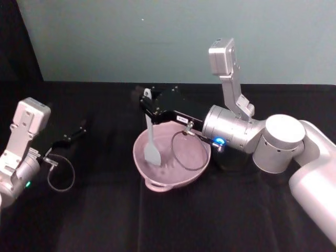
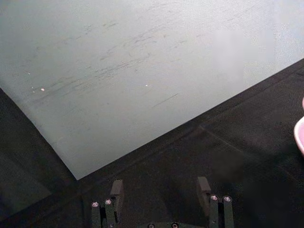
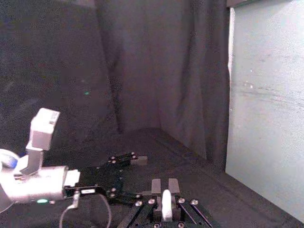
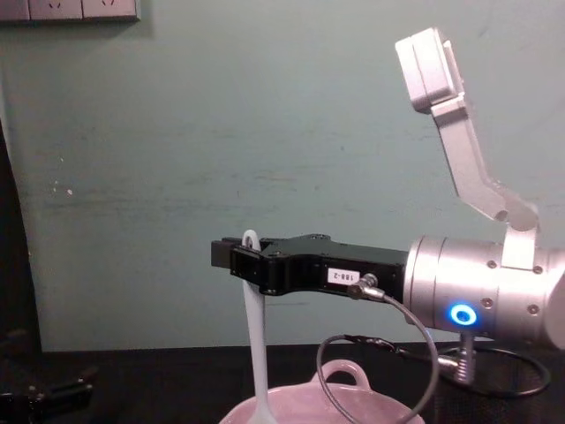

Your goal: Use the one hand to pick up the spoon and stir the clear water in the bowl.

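Note:
My right gripper (image 1: 148, 103) reaches in over the pale pink bowl (image 1: 173, 181) and is shut on the top of the white spoon (image 1: 151, 142). The spoon hangs nearly upright, its broad blade down inside the bowl on the left side. The water is barely visible against the pink. From the chest, the right gripper (image 4: 231, 256) pinches the spoon (image 4: 257, 344) just below its end loop, above the bowl (image 4: 371, 408). The right wrist view has the spoon's handle (image 3: 166, 205) between the fingers. My left gripper (image 1: 77, 131) rests open at the table's far left.
A black cloth covers the table (image 1: 105, 220), with a pale green wall behind. A grey cable loop (image 1: 189, 152) from the right wrist hangs over the bowl's right half. Another cable loop (image 1: 60, 176) lies by the left arm. The bowl's small loop handle (image 1: 155, 185) faces me.

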